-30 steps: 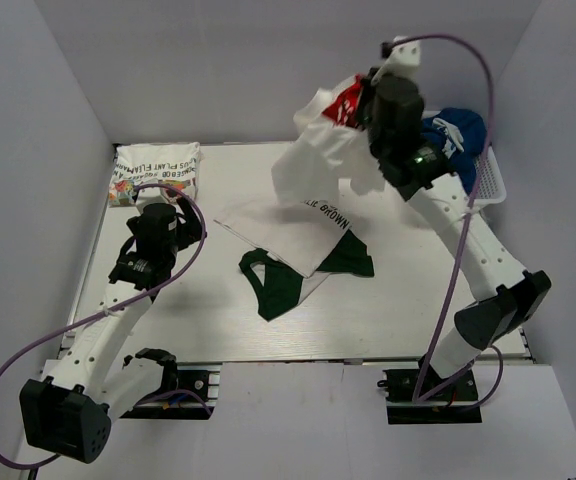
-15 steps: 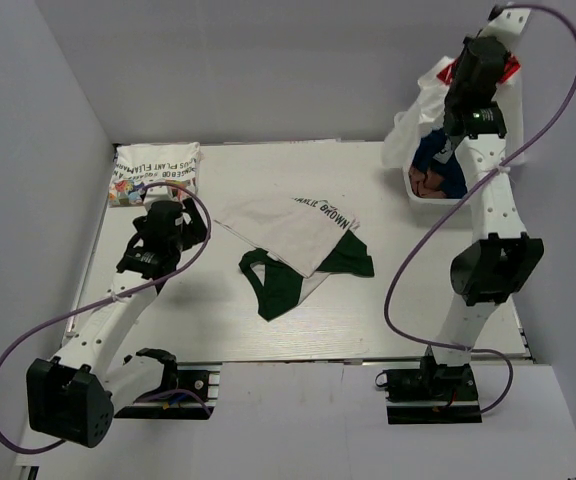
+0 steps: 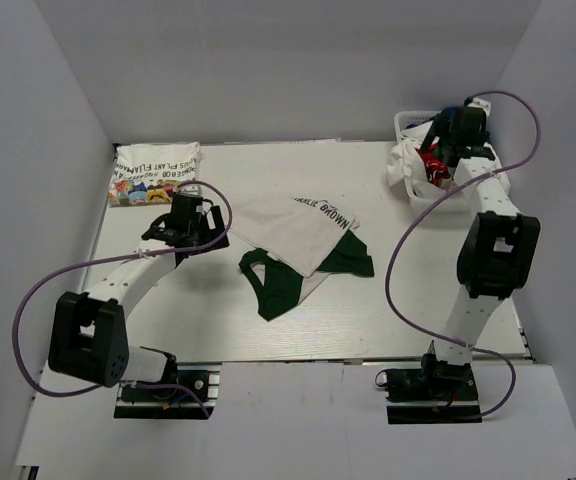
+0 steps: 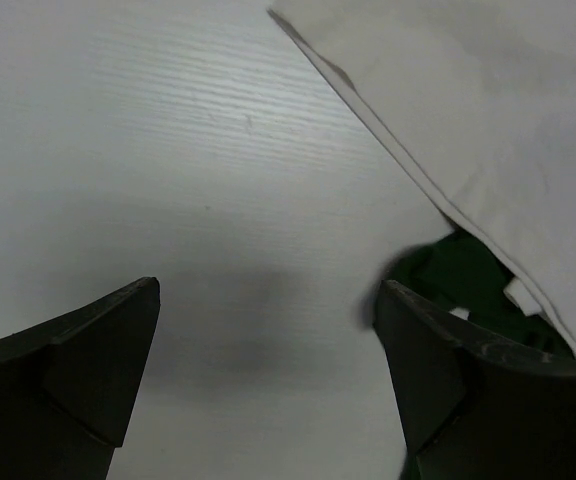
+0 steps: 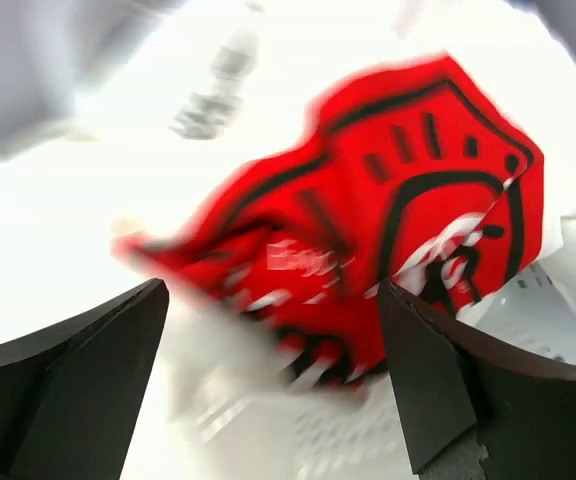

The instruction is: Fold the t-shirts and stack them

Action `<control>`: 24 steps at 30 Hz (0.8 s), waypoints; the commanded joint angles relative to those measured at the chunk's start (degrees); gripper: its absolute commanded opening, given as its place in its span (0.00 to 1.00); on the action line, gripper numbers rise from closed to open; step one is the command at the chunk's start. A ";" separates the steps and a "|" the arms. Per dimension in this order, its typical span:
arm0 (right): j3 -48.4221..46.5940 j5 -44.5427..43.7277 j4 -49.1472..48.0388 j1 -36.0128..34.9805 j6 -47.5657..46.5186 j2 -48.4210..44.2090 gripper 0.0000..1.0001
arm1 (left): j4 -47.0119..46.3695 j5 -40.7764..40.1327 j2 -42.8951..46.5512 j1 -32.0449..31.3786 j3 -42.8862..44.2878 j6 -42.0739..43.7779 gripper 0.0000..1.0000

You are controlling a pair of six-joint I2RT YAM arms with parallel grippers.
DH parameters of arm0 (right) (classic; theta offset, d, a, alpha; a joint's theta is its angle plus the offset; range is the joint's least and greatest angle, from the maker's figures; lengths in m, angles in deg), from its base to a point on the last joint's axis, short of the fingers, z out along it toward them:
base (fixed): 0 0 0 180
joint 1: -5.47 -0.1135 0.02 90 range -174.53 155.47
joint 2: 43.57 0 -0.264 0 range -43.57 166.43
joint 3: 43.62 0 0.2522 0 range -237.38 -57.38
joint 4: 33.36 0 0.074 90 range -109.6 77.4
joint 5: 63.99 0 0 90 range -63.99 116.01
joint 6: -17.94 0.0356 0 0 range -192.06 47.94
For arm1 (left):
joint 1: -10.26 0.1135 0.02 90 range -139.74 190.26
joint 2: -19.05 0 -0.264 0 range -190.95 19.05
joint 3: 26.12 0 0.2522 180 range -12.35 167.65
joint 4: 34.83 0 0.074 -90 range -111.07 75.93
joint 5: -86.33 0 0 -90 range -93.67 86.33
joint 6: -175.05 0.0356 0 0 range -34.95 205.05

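A white t-shirt with dark green parts [image 3: 293, 232] lies mostly flat, partly folded over, in the middle of the table. My left gripper [image 3: 198, 218] hovers just left of it, open, with bare table between its fingers [image 4: 268, 290]; the shirt's white edge [image 4: 488, 120] and green cloth [image 4: 463, 275] show at the right. A folded printed t-shirt [image 3: 156, 172] rests at the back left. My right gripper [image 3: 442, 148] is over the basket, open [image 5: 271, 288], above a white t-shirt with a red print [image 5: 368, 220], which lies heaped in the basket [image 3: 423, 165].
The white plastic mesh basket [image 3: 446, 196] stands at the back right corner, its mesh [image 5: 533, 310] showing under the red-printed shirt. White walls close in the table at the back and both sides.
My right arm swung the red-printed shirt from over the table to the basket, and its jaws opened, letting go of it. My left gripper moved right, towards the white and green shirt.
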 commanded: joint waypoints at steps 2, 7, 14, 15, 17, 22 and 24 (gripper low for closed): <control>1.75 6.04 -0.45 -4.10 -3.06 -16.27 0.90 | -1.87 10.08 -4.12 -0.55 2.20 1.06 1.00; 14.83 8.39 -1.59 -12.78 -3.09 -28.83 0.90 | -0.82 3.60 -11.85 0.06 9.65 -4.74 1.00; 29.97 14.13 -2.29 -27.97 1.75 -37.29 0.90 | 3.76 -0.55 -26.88 1.82 21.97 -9.23 1.00; 33.02 14.30 -2.21 -29.05 3.24 -37.55 0.90 | 3.76 -0.55 -28.28 2.43 22.77 -9.23 1.00; 35.85 14.65 -2.55 -32.72 5.17 -37.21 0.90 | 3.76 0.32 -32.15 3.04 25.31 -10.20 0.99; 41.49 17.02 -6.07 -36.79 10.53 -34.13 0.90 | 3.76 0.86 -37.78 3.05 27.25 -10.73 0.90; 42.98 17.72 -7.92 -37.84 11.94 -31.60 0.90 | 3.76 0.86 -39.10 3.05 26.73 -10.73 0.81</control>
